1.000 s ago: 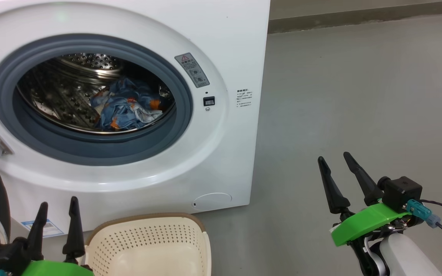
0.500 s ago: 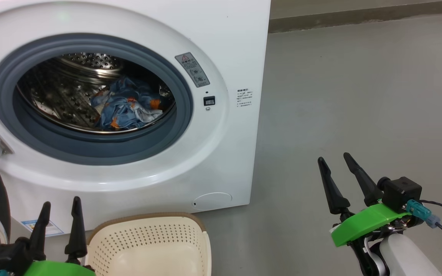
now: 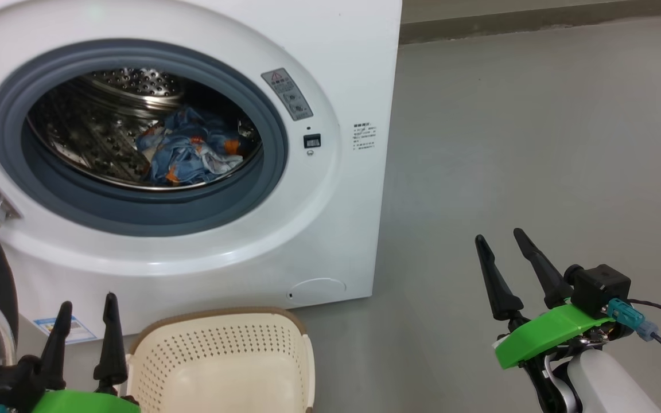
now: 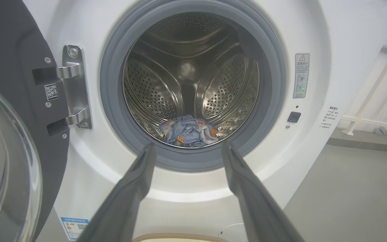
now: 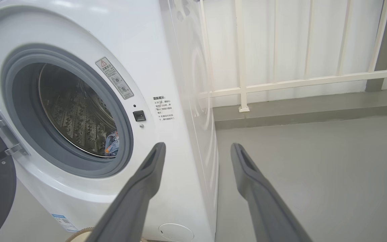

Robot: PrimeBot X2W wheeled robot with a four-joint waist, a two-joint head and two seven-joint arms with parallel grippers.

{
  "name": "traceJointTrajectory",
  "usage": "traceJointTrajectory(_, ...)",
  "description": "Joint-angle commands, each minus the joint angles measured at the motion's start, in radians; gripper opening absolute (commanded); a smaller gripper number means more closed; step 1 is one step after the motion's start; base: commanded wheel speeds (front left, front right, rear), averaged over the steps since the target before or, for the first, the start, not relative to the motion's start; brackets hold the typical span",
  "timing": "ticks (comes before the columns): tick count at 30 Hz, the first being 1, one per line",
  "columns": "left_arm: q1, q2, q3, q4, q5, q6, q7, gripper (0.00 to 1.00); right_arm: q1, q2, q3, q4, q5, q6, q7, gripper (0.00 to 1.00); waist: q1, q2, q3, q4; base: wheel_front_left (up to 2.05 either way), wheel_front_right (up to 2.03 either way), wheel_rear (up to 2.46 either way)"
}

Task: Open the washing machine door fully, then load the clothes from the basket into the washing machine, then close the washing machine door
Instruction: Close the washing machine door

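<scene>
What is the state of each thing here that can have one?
washing machine door, open wide, swung to the left.
clothes, bundled inside the drum.
basket, upright, empty as far as it shows.
left gripper, open, holding nothing.
right gripper, open, holding nothing.

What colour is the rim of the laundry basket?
Brown, on the cream-white basket; clearest in the head view.

Blue clothes (image 3: 187, 154) w/ orange print; cream basket (image 3: 216, 353)

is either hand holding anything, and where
Nothing: the left hand and right hand are open and empty; the clothes lie in the drum.
</scene>
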Motion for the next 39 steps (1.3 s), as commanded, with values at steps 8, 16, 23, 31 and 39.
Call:
traceJointTrajectory(8,-0.028,0.014,0.05,-0.026,0.004,-0.011,-0.006,1.0,-0.01,0.003,0.015,-0.02,0.006,0.006,-0.005,1.0,0.0,-0.0001,0.005,-0.001,-1.8,1.8,0.0)
traceJointTrajectory(16,-0.029,0.01,0.051,-0.019,0.007,-0.018,-0.006,1.0,-0.009,0.005,0.014,-0.017,0.007,0.006,-0.005,1.0,0.0,-0.0001,0.003,-0.002,-1.02,1.02,0.0)
traceJointTrajectory(23,-0.027,0.007,0.053,-0.018,0.009,-0.021,-0.006,1.0,-0.007,0.004,0.015,-0.017,0.007,0.006,-0.005,1.0,0.0,-0.0001,0.003,-0.001,-0.12,0.12,0.0)
traceJointTrajectory(31,-0.029,0.005,0.056,-0.016,0.014,-0.023,-0.006,1.0,-0.009,0.003,0.015,-0.017,0.007,0.006,-0.005,1.0,0.0,-0.0001,0.006,0.0,0.0,0.0,0.0)
traceJointTrajectory(39,-0.031,0.002,0.057,-0.014,0.019,-0.025,-0.006,1.0,-0.008,0.005,0.013,-0.015,0.005,0.006,-0.005,1.0,0.0,-0.0001,0.008,0.002,0.0,0.0,0.0)
